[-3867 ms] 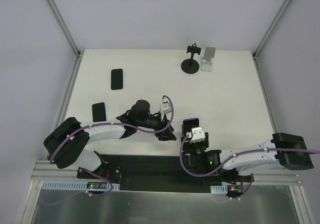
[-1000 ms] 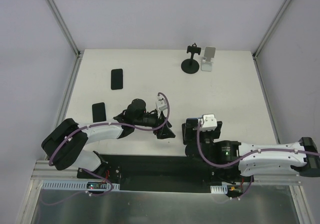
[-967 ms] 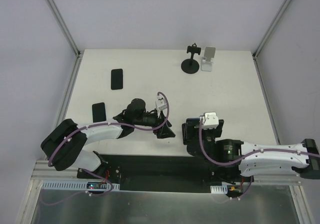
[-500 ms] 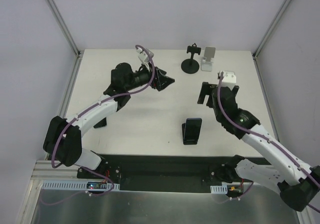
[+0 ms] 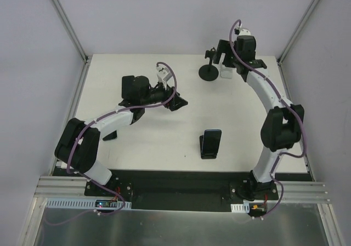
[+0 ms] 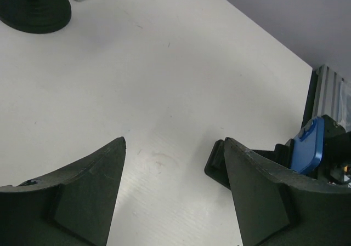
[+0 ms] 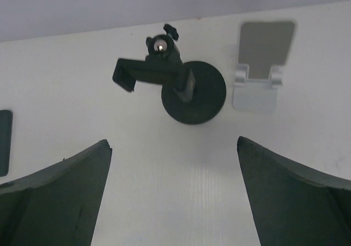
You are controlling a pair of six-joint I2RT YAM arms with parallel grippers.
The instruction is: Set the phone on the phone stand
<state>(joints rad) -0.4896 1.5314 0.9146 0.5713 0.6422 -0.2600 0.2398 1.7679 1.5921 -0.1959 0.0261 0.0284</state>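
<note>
Closest to me, the blue phone (image 5: pixel 213 140) leans on its small black phone stand (image 5: pixel 202 146), near the front of the white table (image 5: pixel 247 120). Further in, the left gripper (image 6: pixel 174 144) hangs over the table, its fingers spread with nothing between them. At the far edge, the right gripper (image 7: pixel 174 143) is wide open too (it is tilted well away from straight down). It hangs above a black round-foot stand (image 7: pixel 189 92) and a silver stand (image 7: pixel 258 87) just beside it.

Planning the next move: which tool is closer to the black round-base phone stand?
Right. The right tool hangs almost over the black stand at the table's far edge; the left tool is nearer mid-table, off to the stand's left.
</note>
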